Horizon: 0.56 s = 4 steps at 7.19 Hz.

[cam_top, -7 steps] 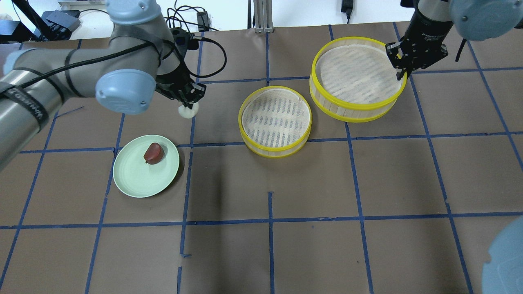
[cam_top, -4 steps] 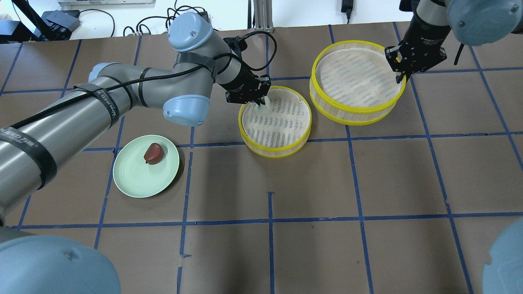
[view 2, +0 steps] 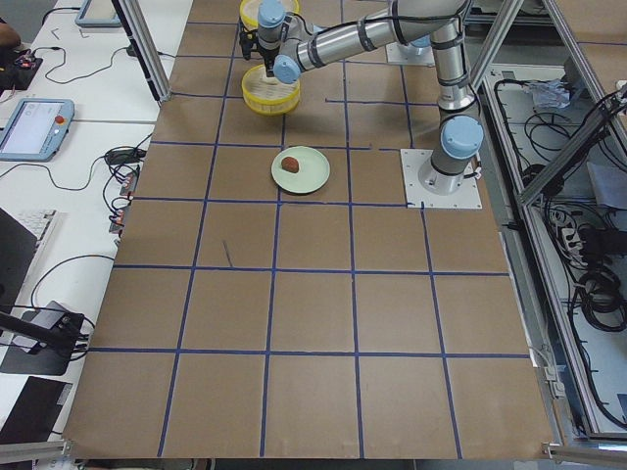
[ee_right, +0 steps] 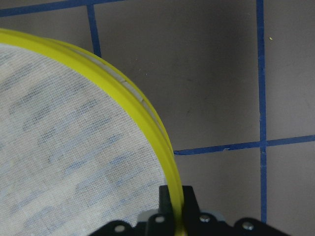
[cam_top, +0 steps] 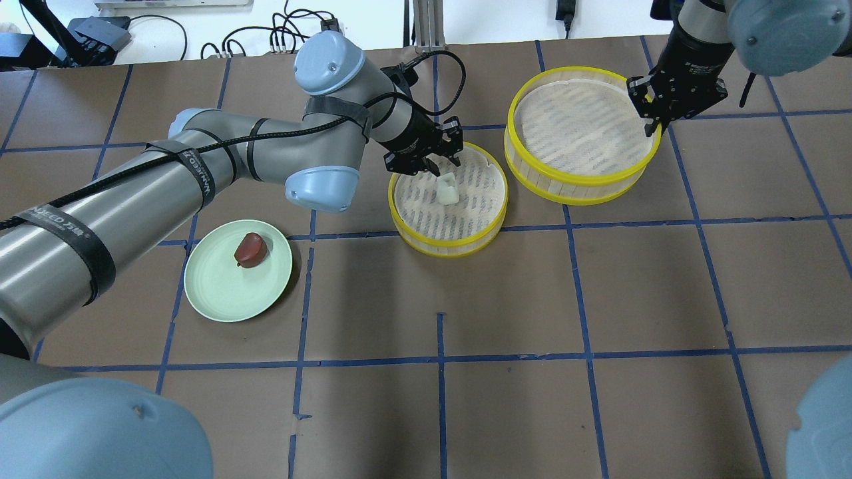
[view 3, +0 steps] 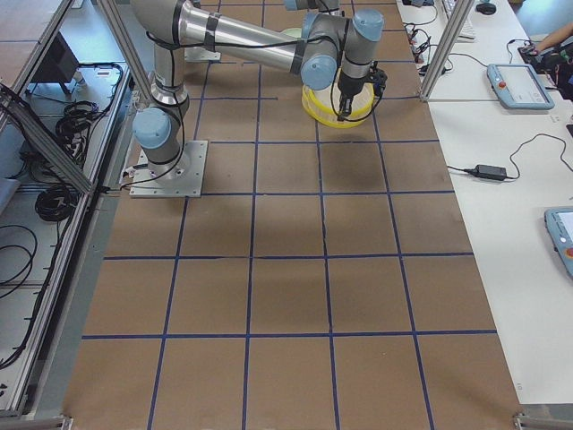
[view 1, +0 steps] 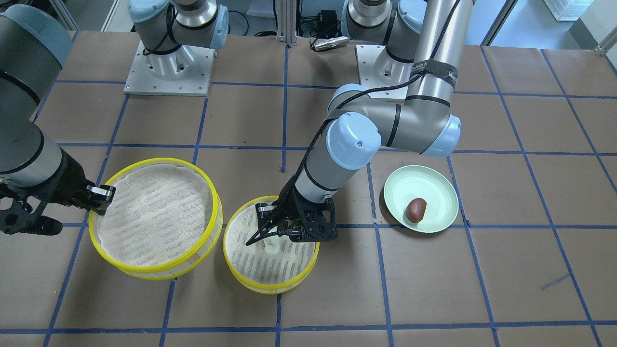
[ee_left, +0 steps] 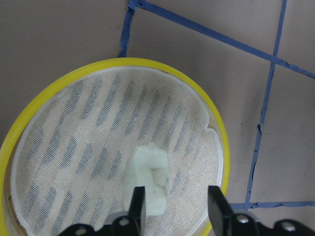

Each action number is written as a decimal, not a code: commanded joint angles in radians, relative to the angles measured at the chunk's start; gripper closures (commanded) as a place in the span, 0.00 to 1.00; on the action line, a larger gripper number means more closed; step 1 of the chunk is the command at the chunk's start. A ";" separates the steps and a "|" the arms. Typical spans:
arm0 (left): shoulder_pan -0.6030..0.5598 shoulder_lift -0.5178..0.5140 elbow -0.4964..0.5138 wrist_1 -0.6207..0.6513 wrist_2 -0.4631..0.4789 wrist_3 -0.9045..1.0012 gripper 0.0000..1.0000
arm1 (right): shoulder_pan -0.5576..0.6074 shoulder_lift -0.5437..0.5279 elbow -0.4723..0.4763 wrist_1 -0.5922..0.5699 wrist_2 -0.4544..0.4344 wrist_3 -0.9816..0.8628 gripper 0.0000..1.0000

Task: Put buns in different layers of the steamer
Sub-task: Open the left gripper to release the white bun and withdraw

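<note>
The left jaws hang spread just above the white bun, which lies in the steamer layer beneath them. The right jaws pinch the rim of the other layer, I'd guess to hold it aside for loading. The reddish bun sits on a green plate, well away from both jaws. Brown tabletop, blue tape grid; cables and desks around.

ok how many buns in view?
2: white bun lies in the smaller tray, under the open left hand; reddish-brown bun on the green plate. The larger tray, gripped by right hand, holds none.
</note>
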<state>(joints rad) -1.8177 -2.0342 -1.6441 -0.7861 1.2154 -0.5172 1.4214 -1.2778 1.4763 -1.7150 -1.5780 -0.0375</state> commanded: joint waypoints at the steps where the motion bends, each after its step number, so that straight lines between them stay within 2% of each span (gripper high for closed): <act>1: 0.014 0.046 -0.020 -0.174 0.262 0.210 0.00 | 0.019 -0.008 0.002 0.003 0.004 0.089 0.94; 2: 0.050 0.069 -0.051 -0.265 0.399 0.429 0.00 | 0.068 -0.005 0.004 -0.005 0.004 0.147 0.94; 3: 0.130 0.100 -0.106 -0.272 0.447 0.483 0.00 | 0.120 0.000 0.004 -0.015 0.004 0.216 0.94; 4: 0.231 0.167 -0.187 -0.272 0.446 0.541 0.00 | 0.169 0.011 0.007 -0.037 0.006 0.291 0.94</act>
<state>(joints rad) -1.6922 -1.9313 -1.7492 -1.0410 1.6240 -0.0679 1.5309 -1.2768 1.4809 -1.7316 -1.5734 0.1670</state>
